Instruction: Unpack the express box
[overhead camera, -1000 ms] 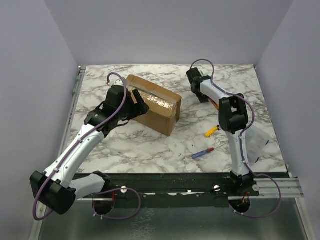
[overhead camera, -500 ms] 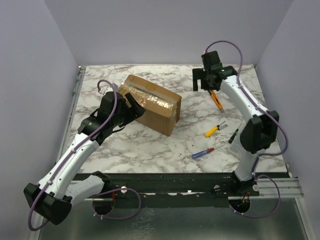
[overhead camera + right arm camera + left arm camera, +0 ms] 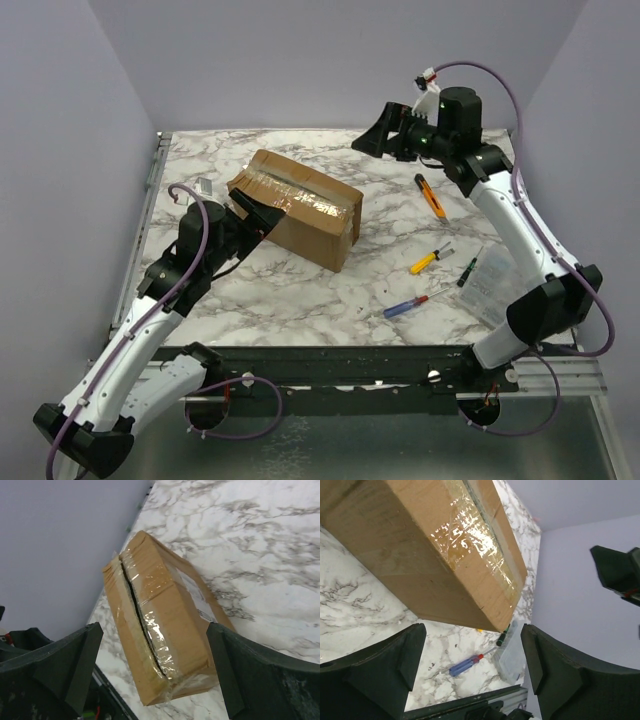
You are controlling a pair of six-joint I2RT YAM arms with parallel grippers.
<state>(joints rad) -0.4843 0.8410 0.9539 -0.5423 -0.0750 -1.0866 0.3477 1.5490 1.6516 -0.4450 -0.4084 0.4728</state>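
Express box (image 3: 300, 208) and two arms on a marble table (image 3: 300, 290). The left gripper (image 3: 258, 213) stands with jaws spread wide and nothing between them, at the carton's near-left end; whether either finger touches cardboard cannot be told. Seen from the left wrist, its dark fingers (image 3: 385, 665) frame the long side of the box (image 3: 445, 545), which rests flat on the marble. The right gripper (image 3: 372, 141) is likewise fully parted and empty, raised above the far right of the table, aimed toward the box and well apart from it. From the right wrist, the carton (image 3: 160, 630) shows glossy tape along its top seam, a dark gap running down that seam, and a white label (image 3: 196, 594) on a side face. The box lies diagonally, left of centre, in the far half of the table. To its right lie an orange-handled tool (image 3: 432, 197), a yellow-handled screwdriver (image 3: 425, 262), a blue-and-red screwdriver (image 3: 405, 306), a small dark tool (image 3: 467, 272) and, just beside it, a clear plastic case (image 3: 492, 283)
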